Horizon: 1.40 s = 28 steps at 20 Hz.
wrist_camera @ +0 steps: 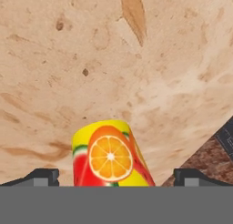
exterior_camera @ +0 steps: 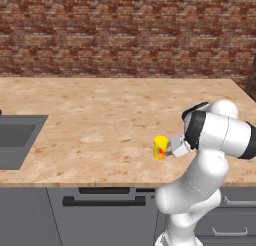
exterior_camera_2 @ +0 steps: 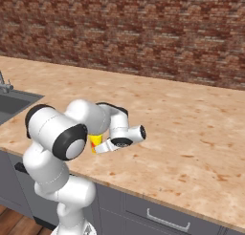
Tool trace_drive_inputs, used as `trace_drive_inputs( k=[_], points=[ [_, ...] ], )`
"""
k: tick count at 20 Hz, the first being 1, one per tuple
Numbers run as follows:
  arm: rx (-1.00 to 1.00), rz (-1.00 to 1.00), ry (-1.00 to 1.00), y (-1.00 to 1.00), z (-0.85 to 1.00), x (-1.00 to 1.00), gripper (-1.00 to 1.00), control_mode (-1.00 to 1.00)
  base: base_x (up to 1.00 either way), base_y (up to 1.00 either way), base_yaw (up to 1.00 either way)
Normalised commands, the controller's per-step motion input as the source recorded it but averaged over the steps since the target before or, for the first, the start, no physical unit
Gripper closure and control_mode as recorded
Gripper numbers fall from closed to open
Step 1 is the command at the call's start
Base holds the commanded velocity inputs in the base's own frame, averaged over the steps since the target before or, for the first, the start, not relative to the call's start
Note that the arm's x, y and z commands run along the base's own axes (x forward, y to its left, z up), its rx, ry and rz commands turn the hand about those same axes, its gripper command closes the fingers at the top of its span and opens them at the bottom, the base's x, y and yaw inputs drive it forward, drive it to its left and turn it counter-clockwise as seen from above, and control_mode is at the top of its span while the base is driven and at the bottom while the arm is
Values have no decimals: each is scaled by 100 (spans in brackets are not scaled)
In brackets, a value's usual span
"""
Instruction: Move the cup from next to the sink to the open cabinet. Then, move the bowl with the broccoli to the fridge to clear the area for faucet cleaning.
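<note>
The gripper (wrist_camera: 111, 177) stands wide open, its two dark fingertips (wrist_camera: 42, 176) set far apart at either side of the cup (wrist_camera: 110, 155), which sits between them. No contact between tips and cup can be made out in the hand view; there is clear space on both sides of the cup. In the left base view the gripper (exterior_camera: 172, 149) reaches in from the right at the cup's (exterior_camera: 160, 148) level, and the pale end of the hand comes right up beside it.

The cup is a small bright-yellow tumbler. The hand view shows its side printed with a sliced orange, a red patch and a bit of green beneath it. From the left base view the print reads as a red-orange mark on yellow. It stands upright on the worktop (exterior_camera: 100, 120), near the front edge, well apart from the sink (exterior_camera: 17, 140), whose dark grey basin is cut into the worktop at the far left. In the right base view the cup (exterior_camera_2: 95, 142) is partly hidden behind the arm and hand, but most of it shows beside the gripper (exterior_camera_2: 106, 145).

The worktop is a speckled beige stone surface. Behind it runs a brick wall (exterior_camera: 125, 35). A small silver faucet (exterior_camera_2: 4, 83) shows at the left edge of the right base view, just behind the sink (exterior_camera_2: 14, 105). Below the worktop are grey drawer fronts (exterior_camera: 105, 215) with dark and silver bar handles.
</note>
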Motion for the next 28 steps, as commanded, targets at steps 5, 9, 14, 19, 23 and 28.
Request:
trace_drive_inputs(
  k=[5, 9, 14, 19, 23, 28],
  points=[
    [0, 0, 0, 0, 0, 7, -100, -100, 0, 0, 0],
    [0, 0, 0, 2, 0, 1, -100, -100, 0, 0, 0],
    [0, 0, 0, 17, 0, 0, -100, -100, 0, 0, 0],
    [0, 0, 0, 22, 0, 0, -100, -100, 0, 0, 0],
    [0, 0, 0, 16, 0, 0, 100, -100, 0, 0, 0],
    [0, 0, 0, 3, 0, 0, 100, -100, 0, 0, 0]
  ],
)
